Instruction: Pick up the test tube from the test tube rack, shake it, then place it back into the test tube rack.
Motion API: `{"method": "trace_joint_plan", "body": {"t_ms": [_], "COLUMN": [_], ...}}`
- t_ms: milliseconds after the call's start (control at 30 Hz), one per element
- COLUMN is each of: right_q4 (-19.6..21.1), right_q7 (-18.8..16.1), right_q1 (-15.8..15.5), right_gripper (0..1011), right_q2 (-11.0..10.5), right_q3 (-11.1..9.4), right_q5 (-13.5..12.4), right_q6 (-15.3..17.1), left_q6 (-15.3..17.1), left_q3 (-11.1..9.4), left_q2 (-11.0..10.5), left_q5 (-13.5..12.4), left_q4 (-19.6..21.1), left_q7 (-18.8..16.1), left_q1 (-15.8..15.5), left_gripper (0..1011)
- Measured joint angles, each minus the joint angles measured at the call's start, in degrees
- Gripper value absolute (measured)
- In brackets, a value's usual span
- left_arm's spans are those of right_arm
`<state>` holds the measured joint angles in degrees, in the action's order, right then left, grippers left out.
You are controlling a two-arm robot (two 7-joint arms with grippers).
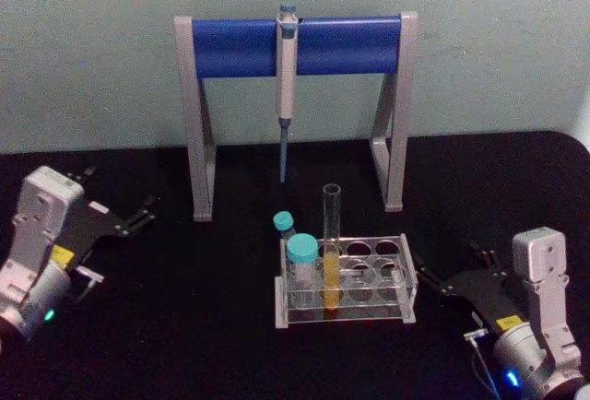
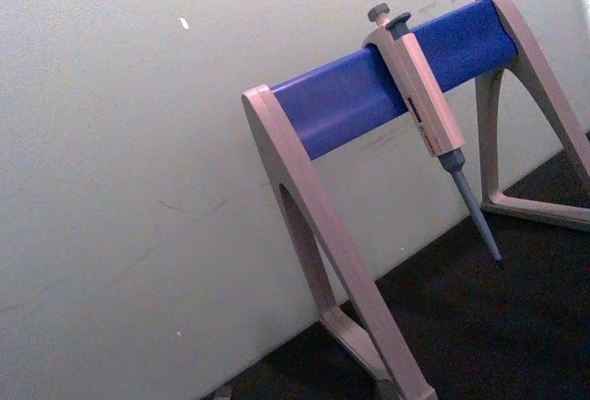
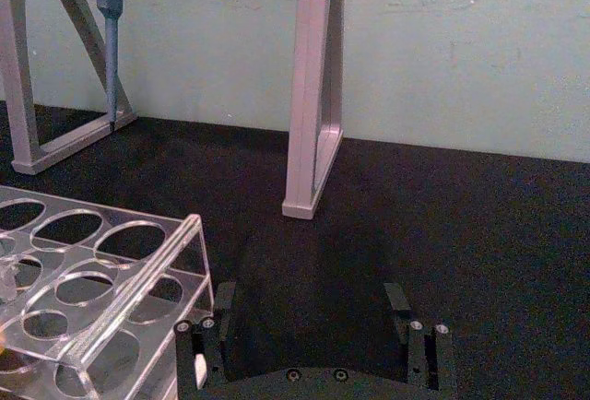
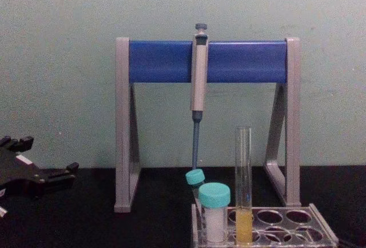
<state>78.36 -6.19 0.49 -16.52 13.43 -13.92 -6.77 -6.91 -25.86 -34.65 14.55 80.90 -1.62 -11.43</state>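
The test tube, tall, clear and uncapped with yellow liquid in its lower part, stands upright in the test tube rack at the table's middle front. From the chest, the test tube rises well above the rack. My right gripper rests low to the right of the rack, open and holding nothing. Its wrist view has the open right gripper beside the rack's corner. Far to the left sits my left gripper, open and holding nothing; from the chest the left gripper is at the left edge.
Two teal-capped white vials stand in the rack's left holes, next to the tube. Behind the rack is a grey-and-blue pipette stand with a pipette hanging from its bar. The black tabletop ends at a pale wall.
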Motion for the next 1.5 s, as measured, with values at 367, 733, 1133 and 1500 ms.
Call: {"method": "trace_joint_plan", "body": {"t_ms": [367,733,1133,1500], "right_q4": [0.0,-0.01,-0.01,-0.01], "right_q7": [0.0,0.0,0.0,-0.01], "right_q1": [0.0,0.0,0.0,0.0], "right_gripper": [1000,1000,1000,1000], "right_q2": [0.0,0.0,0.0,0.0], "right_q3": [0.0,0.0,0.0,0.0], "right_q5": [0.0,0.0,0.0,0.0], "right_q6": [0.0,0.0,0.0,0.0], "left_q6": [0.0,0.0,0.0,0.0], "left_q3": [0.0,0.0,0.0,0.0], "left_q2": [0.0,0.0,0.0,0.0], "left_q5": [0.0,0.0,0.0,0.0], "left_q4": [0.0,0.0,0.0,0.0], "left_q7": [0.0,0.0,0.0,0.0], "left_q1": [0.0,0.0,0.0,0.0], "left_gripper": [1001,1001,1001,1001]}}
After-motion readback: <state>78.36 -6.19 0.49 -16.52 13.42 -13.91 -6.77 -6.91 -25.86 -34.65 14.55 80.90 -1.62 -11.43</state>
